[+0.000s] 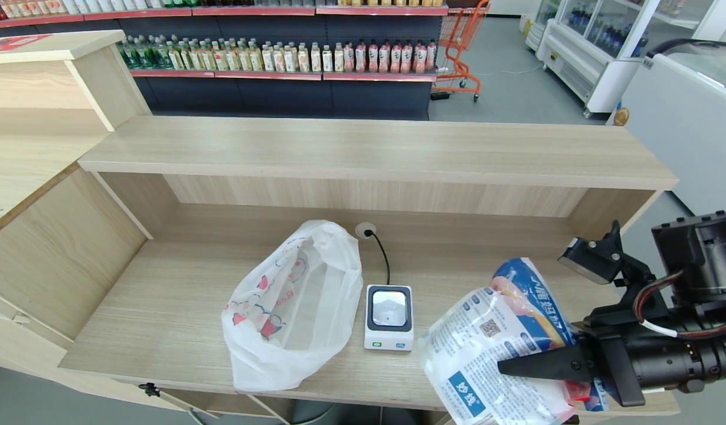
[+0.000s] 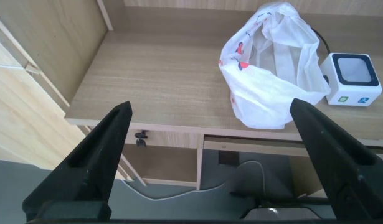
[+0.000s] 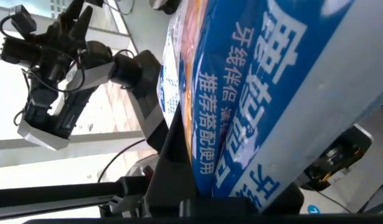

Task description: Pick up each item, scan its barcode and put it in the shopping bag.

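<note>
At the front right corner of the table (image 1: 162,307), the right pincer (image 1: 534,360) is clamped on a blue and white packet (image 1: 493,336), which it holds tilted above the table edge, to the right of the scanner (image 1: 389,316). Near the middle of the table lies the white plastic shopping bag (image 1: 292,307), mouth open, with the small white scanner just beside it on its right and a black cable (image 1: 382,251) running back from the scanner. The left pincer (image 2: 211,109) stands wide apart and holds nothing, out past the table's front edge, left of the bag.
</note>
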You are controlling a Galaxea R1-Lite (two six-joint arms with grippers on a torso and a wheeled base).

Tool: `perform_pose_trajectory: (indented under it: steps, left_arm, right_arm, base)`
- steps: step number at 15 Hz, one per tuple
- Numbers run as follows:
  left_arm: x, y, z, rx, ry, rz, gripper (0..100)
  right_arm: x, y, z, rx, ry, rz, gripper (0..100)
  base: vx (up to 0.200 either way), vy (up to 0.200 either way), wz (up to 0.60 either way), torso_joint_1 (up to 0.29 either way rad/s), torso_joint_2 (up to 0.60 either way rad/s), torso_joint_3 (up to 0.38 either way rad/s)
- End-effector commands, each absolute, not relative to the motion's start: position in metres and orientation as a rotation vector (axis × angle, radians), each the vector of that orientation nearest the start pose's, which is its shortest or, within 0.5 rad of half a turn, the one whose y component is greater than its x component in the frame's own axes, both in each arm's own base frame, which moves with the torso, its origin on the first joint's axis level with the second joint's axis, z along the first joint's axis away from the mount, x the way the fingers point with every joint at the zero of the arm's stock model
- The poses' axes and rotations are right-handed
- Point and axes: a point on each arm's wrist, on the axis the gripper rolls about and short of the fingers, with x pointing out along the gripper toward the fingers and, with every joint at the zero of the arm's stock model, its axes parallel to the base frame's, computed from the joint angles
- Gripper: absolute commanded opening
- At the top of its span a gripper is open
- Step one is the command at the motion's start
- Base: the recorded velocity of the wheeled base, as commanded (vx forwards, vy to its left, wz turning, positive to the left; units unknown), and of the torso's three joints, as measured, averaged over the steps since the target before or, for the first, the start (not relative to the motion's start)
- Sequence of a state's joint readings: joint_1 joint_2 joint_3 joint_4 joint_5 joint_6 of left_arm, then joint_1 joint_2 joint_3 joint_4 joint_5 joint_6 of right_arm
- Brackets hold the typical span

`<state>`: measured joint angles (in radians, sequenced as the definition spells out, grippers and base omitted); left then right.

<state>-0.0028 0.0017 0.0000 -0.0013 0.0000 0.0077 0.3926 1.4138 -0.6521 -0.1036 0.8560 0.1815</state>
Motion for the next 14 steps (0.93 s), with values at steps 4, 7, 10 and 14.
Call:
perform_pose_trajectory:
  steps: [4,7,10,14]
  left_arm:
    - [-0.023,0.0,0.076,0.008,0.0,-0.003,100]
    - [-0.023,0.0,0.076,0.008,0.0,-0.003,100]
    - [-0.023,0.0,0.076,0.008,0.0,-0.002,100]
    - [-0.023,0.0,0.076,0.008,0.0,-0.003,100]
  right_arm:
    - [0.185,0.097,0.172,0.303,0.792,1.135,0]
    - [0.183,0.092,0.182,0.224,0.695,1.09,0]
    - [0.207,0.071,0.187,-0.108,0.399,0.893,0]
    - [0.21,0.036,0.166,-0.562,0.226,0.762,0]
  base:
    - [0.0,0.0,0.0,0.0,0.0,0.0]
    - [0.0,0.0,0.0,0.0,0.0,0.0]
    - [0.0,0.0,0.0,0.0,0.0,0.0]
    - [0.0,0.0,0.0,0.0,0.0,0.0]
